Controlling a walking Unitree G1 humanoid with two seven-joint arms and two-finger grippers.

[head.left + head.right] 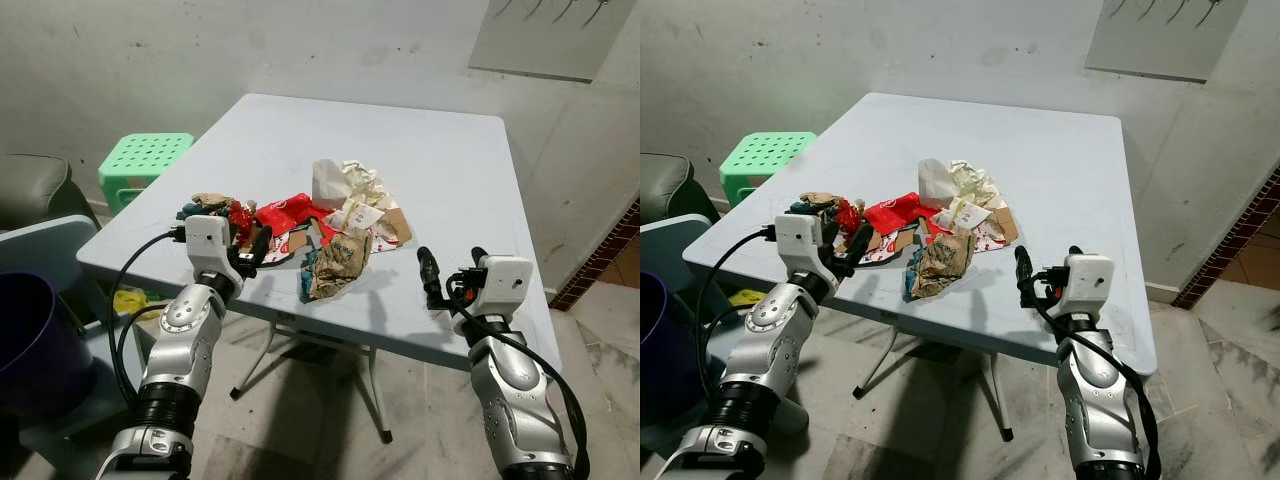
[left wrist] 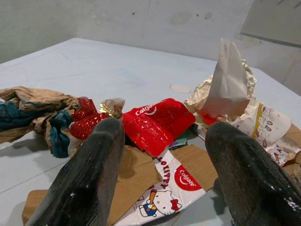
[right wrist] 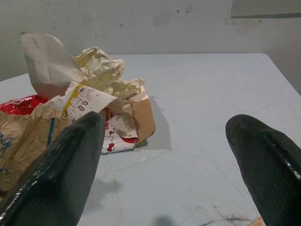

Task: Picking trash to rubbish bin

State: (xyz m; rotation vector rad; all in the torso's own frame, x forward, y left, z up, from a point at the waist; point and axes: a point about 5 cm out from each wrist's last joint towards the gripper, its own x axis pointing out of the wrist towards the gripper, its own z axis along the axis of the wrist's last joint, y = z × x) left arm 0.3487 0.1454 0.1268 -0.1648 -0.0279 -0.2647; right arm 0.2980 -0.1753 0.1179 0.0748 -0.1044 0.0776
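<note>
A heap of trash lies mid-table on the pale blue table (image 1: 440, 170): a red Colgate wrapper (image 1: 288, 210), a crumpled brown paper bag (image 1: 337, 262), white crumpled paper (image 1: 335, 180), a Hello Kitty carton (image 2: 162, 195) and a brown-and-teal wad (image 1: 205, 205). My left gripper (image 1: 255, 247) is open at the heap's front left, its fingers (image 2: 89, 174) pointing at the red wrapper. At the table's front right edge my right gripper (image 1: 452, 262) is open and holds nothing, a little clear of the heap. A dark purple bin (image 1: 30, 340) stands on a grey-blue chair to my left.
A green plastic stool (image 1: 145, 160) stands beyond the table's left corner, with a dark seat (image 1: 35, 190) further left. Something yellow (image 1: 130, 300) lies under the table near its legs (image 1: 375, 390). A brick edge (image 1: 605, 255) borders the tiled floor at right.
</note>
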